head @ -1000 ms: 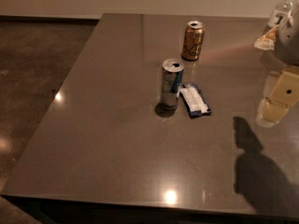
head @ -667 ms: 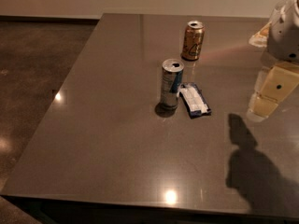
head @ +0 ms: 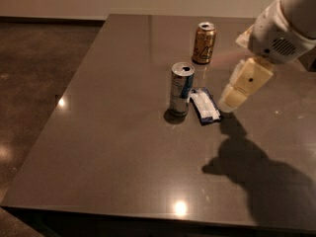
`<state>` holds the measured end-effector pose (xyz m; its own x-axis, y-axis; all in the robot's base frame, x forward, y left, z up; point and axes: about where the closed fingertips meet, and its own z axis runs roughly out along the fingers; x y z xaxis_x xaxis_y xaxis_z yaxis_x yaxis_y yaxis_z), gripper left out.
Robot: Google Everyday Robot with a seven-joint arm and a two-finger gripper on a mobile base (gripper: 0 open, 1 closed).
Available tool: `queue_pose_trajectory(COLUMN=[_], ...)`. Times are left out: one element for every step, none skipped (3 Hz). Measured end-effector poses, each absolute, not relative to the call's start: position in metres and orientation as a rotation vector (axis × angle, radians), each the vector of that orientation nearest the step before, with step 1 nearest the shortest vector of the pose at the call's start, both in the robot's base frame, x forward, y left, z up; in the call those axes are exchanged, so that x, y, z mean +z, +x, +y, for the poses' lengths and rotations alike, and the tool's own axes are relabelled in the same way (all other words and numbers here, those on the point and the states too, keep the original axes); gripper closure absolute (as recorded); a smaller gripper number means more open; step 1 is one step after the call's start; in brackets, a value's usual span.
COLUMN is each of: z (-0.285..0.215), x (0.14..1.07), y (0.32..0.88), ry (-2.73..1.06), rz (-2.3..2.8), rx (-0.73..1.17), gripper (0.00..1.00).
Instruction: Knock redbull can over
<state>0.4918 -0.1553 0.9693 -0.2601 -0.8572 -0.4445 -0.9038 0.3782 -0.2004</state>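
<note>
Moving left, the gripper (head: 233, 98) now hangs closer to the redbull can (head: 181, 89), which stands upright on the table (head: 108, 147) beside a small white packet (head: 205, 105). Open or closed, I cannot tell.

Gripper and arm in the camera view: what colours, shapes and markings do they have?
The gripper, at the right above the table, is pale cream and blocky, tapering to a rounded tip, with one small dark dot. The arm behind it is a smooth white rounded shell with a patch of small vent holes. No cables show.
</note>
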Motion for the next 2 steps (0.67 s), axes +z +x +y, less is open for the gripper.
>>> queue_pose_trajectory(z=[-0.128,-0.102], x=[0.957,0.944], y=[0.513,0.528], ry=[-1.452,-1.422], rz=[2.108,2.054], rx=[0.215,0.284], gripper=[0.00,0.00])
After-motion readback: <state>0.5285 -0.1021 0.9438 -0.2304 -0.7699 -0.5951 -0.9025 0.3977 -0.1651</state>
